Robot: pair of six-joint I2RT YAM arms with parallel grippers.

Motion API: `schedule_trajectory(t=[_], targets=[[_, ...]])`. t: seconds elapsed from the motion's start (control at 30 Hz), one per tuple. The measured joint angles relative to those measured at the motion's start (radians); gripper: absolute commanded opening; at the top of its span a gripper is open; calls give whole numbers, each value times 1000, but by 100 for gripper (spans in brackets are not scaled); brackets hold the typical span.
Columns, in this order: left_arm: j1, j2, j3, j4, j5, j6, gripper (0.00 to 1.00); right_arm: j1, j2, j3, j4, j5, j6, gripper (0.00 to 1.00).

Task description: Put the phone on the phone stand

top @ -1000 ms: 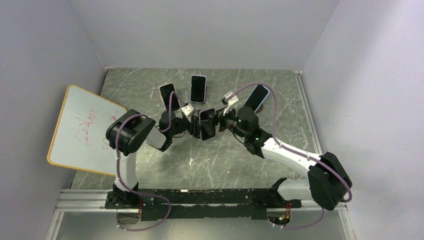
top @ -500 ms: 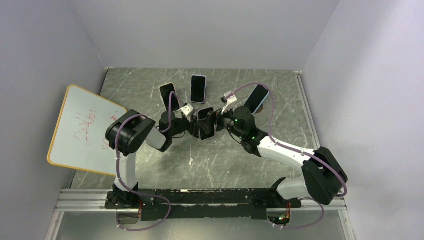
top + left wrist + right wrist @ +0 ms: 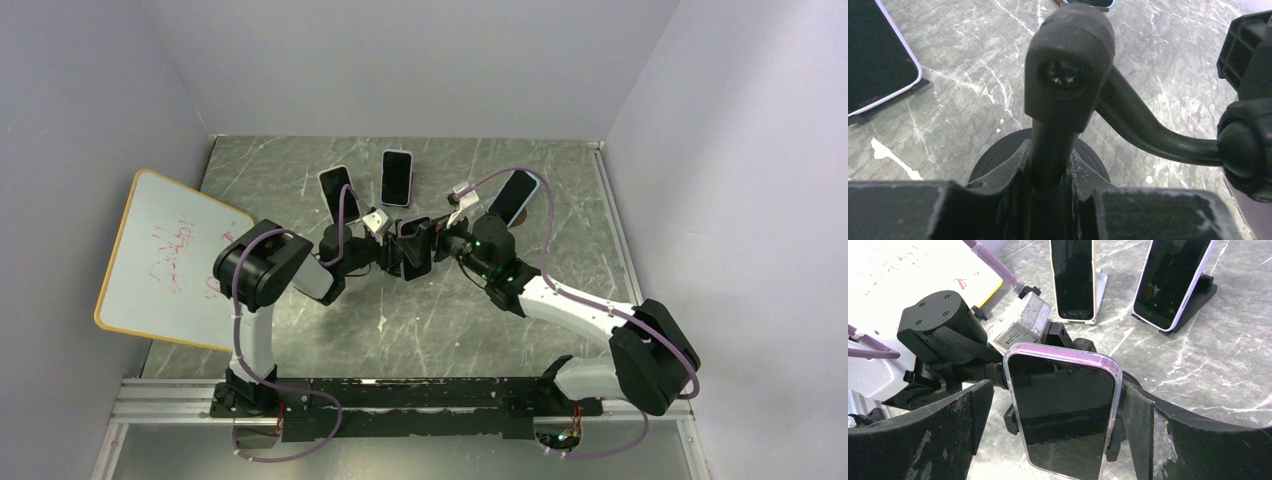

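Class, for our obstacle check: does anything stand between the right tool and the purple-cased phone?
Nothing visible does. The open right tool has the purple-cased dark-screened phone between its fingers, while the left tool is shut on the black phone stand.

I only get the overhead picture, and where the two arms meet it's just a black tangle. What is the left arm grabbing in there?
Observer: Its wrist camera shows the left gripper shut on the upright post of the phone stand, above its round base.
Operator: Is the phone on it?
Observer: The right wrist camera shows the phone, in a purple-edged case, upright with black holder grips at both sides.
Operator: Is the right arm squeezing it?
Observer: No. The right gripper is open, with a clear gap between phone and one finger.
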Motion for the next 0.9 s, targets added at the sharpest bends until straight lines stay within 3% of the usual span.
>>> schedule_trajectory(t=[0.37,0.5,0.63,0.9], targets=[[-3,0,-2,2,-8,0,5,11,77,19,-8,0,8,90],[-3,0,-3,3,-10,0,5,21,97,34,-15,4,7,63],[-3,-1,-8,8,-15,-2,26,22,104,45,-23,9,2,45],[-3,-31,-41,-50,-63,-42,45,34,107,51,-48,23,0,44]])
